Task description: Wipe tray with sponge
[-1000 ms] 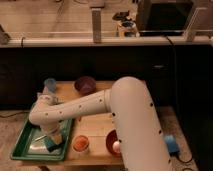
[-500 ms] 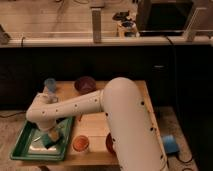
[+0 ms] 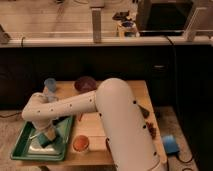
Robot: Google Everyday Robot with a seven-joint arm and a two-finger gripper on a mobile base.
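Arm reaches from the near right across the wooden table (image 3: 135, 95) to its left end, wrist bent down over the tray (image 3: 22, 142); the gripper (image 3: 44, 137) sits low inside the tray, at its near-middle. Fingers are pressed together, and the teal block under them reads as the sponge (image 3: 46, 140), so the likely state is a pinch on the sponge with it pushed against the tray floor; the exact contact is hidden by the wrist. A paler patch (image 3: 42, 148) lies on the tray floor just near of the sponge, what it is I cannot tell. Change over the last second: the arm's pose is nearly unchanged, and the wrist has shifted only a little, low at the tray's near-middle, with the grip staying closed throughout. Judgement: that is a wiping stroke in progress, sponge dragged along the tray floor, so the task is underway, not finished; the left and far strips of the tray look not yet covered. Bystanders: blue cup (image 3: 50, 85) at the far left of the table just beyond the tray, dark red bowl (image 3: 85, 83) far centre, orange bowl (image 3: 80, 143) near the tray's right rim, close enough that a wide sweep could nudge it
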